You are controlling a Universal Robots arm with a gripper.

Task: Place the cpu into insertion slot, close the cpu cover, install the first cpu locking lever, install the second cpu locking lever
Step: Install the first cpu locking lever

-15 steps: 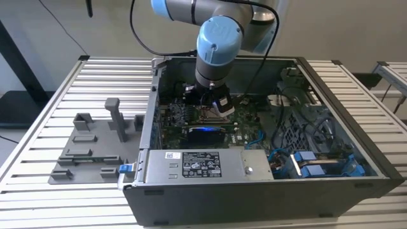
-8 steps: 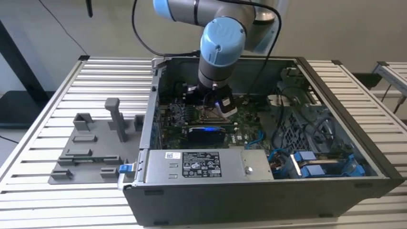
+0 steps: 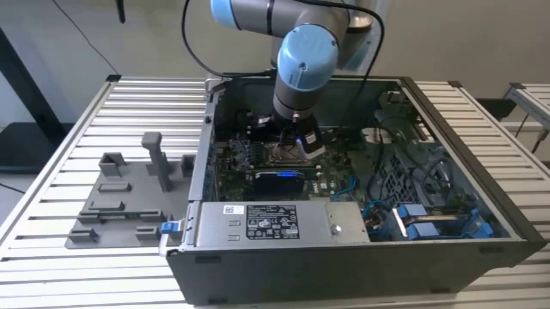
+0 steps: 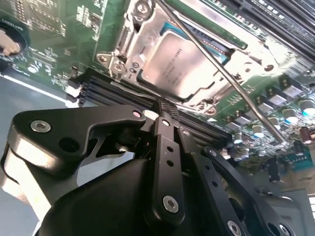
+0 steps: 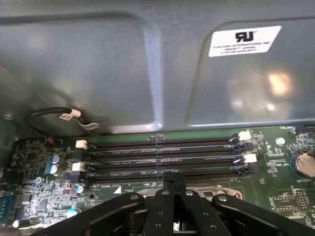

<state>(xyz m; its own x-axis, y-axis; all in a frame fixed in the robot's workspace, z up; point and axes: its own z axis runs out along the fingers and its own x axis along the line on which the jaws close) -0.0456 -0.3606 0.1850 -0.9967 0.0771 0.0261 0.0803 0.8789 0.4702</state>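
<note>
The cpu [image 4: 179,61], a square chip with a silver-grey face, lies in the insertion slot [image 3: 279,154] on the green board. The cpu cover [image 4: 123,42], a silvery frame plate, lies down around the chip's edges. A thin metal locking lever [image 4: 231,81] runs slantwise across the chip and the socket; whether it is latched I cannot tell. My gripper [image 4: 165,108] hangs just beside the socket's edge, its black fingers [image 5: 169,178] shut together with nothing between them. In the exterior view the gripper [image 3: 301,147] is low inside the open computer case, right over the socket.
Black memory slots [image 5: 162,157] run along the board next to the socket, with the grey case wall [image 5: 147,64] behind. A labelled power-supply box [image 3: 275,222] sits at the case front, cables and blue connectors [image 3: 413,215] at the exterior view's right. A grey fixture [image 3: 120,199] stands outside the case.
</note>
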